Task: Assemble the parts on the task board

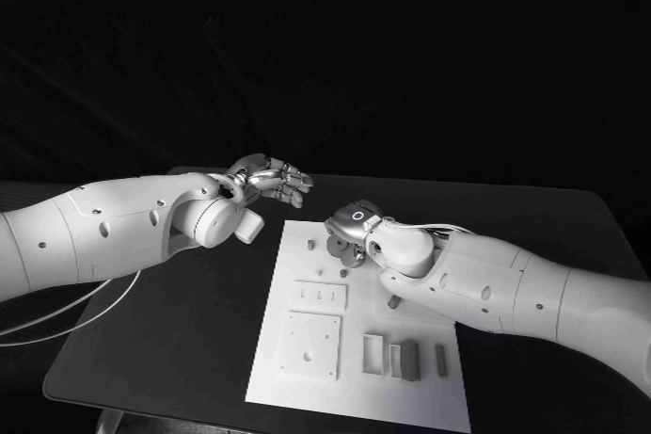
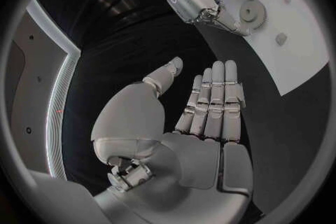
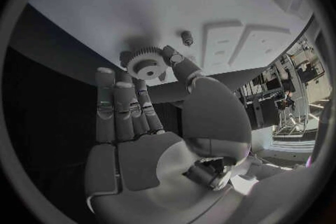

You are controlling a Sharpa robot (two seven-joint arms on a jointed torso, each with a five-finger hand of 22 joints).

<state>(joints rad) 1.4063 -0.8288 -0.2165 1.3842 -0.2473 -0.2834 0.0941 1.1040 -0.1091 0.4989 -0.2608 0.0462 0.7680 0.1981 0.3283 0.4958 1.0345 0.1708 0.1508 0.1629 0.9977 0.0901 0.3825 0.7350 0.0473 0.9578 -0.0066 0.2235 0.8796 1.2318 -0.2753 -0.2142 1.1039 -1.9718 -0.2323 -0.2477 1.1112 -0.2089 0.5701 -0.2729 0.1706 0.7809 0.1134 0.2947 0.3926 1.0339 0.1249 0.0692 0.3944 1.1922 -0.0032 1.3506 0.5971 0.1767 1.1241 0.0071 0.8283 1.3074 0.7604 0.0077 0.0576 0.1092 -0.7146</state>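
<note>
From the head camera, the white board (image 1: 356,377) lies in the middle of the black table (image 1: 177,359), long side running away from the robot. The right hand (image 1: 356,229) is over the board's far end, its back turned up, so this view cannot tell what the fingers do. The left hand (image 1: 272,182) hangs above bare table just off the board's far left corner, holding nothing, fingers straight and slightly spread. On the near half of the board sit a square plate (image 1: 310,345), a smaller plate (image 1: 320,295) beyond it, and a row of upright blocks (image 1: 403,357) to the right. A small peg (image 1: 310,245) stands near the far left edge, close beside the right hand. The right forearm covers part of the board's right side. Open table shows on both sides of the board.

The left wrist camera shows the left hand (image 2: 203,117) flat and open, fingers side by side, thumb held apart, dark table beneath. Past the fingertips the right hand (image 2: 210,3) reaches onto the board (image 2: 301,45) and touches a gear (image 2: 252,11); a small peg (image 2: 280,38) stands free nearby.

The right wrist camera gives what the head camera hides: the gear (image 3: 147,65) is pinched between the thumb and fingertips (image 3: 140,85) of the right hand (image 3: 150,140), right at the board's edge (image 3: 91,39). A peg (image 3: 187,38) stands just beyond it, apart. Two raised plates (image 3: 241,45) lie farther along the board.
</note>
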